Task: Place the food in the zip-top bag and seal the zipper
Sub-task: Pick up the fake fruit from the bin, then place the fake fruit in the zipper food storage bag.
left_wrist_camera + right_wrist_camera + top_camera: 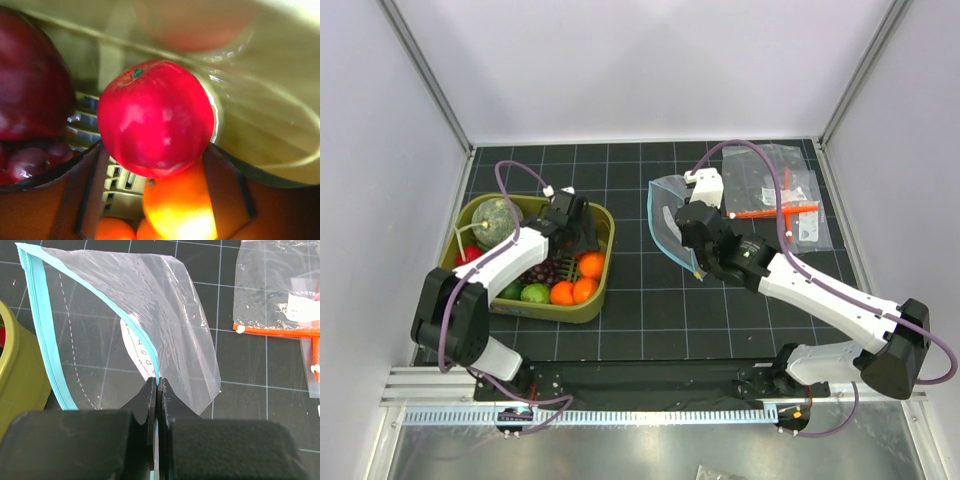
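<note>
A round red fruit (155,117) sits between my left gripper's (152,150) fingers, which press its lower sides. An orange fruit (180,210) lies just beneath it, and dark grapes (25,162) are at the left. In the top view my left gripper (570,235) reaches down into the olive basket (605,262), among oranges (591,264) and grapes (545,272). My right gripper (157,382) is shut on the upper lip of the zip-top bag (150,305) at its light blue zipper (42,340). It holds the mouth apart, facing the basket. The bag (665,215) hangs above the black mat.
The basket also holds a grey-green melon (495,222), a green lime-like ball (535,293) and a red piece (468,257) at its left wall. Clear packets with orange-red zippers (785,205) lie at the back right. White walls enclose the mat.
</note>
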`<action>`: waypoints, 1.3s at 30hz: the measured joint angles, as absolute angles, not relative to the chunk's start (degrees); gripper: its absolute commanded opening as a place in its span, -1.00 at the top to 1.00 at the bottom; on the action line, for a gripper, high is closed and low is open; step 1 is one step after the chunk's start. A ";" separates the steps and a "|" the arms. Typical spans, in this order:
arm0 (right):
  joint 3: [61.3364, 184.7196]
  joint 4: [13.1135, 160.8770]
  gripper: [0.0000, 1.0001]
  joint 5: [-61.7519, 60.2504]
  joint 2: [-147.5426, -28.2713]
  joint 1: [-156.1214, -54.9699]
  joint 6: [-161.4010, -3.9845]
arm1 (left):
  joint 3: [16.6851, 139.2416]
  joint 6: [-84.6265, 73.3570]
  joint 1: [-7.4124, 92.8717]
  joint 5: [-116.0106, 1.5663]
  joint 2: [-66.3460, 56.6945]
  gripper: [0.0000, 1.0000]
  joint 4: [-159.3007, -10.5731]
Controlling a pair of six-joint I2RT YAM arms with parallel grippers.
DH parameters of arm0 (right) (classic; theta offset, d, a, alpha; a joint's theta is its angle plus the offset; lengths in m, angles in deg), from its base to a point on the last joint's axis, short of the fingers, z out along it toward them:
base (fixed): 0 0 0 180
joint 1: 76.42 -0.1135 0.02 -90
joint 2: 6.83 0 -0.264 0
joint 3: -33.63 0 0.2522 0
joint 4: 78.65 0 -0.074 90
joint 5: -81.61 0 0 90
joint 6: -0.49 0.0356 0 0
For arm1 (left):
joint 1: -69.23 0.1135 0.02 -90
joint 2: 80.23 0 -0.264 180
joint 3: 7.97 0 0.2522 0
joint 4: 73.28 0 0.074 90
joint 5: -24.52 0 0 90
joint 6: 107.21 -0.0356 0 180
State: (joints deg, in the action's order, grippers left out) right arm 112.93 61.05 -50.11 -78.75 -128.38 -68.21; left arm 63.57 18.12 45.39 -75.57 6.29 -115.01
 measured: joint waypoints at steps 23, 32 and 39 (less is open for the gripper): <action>112.10 62.55 0.98 -47.85 -78.70 -128.38 -68.21 | 55.75 18.62 42.42 -75.64 -20.01 0.29 -109.87; 112.04 63.80 0.98 -44.53 -78.70 -128.38 -68.19 | 53.85 18.20 38.36 -70.81 -27.61 0.28 -106.88; 111.12 65.07 0.98 -42.81 -78.72 -128.38 -68.19 | 53.54 17.11 35.01 -66.02 -32.27 0.27 -102.11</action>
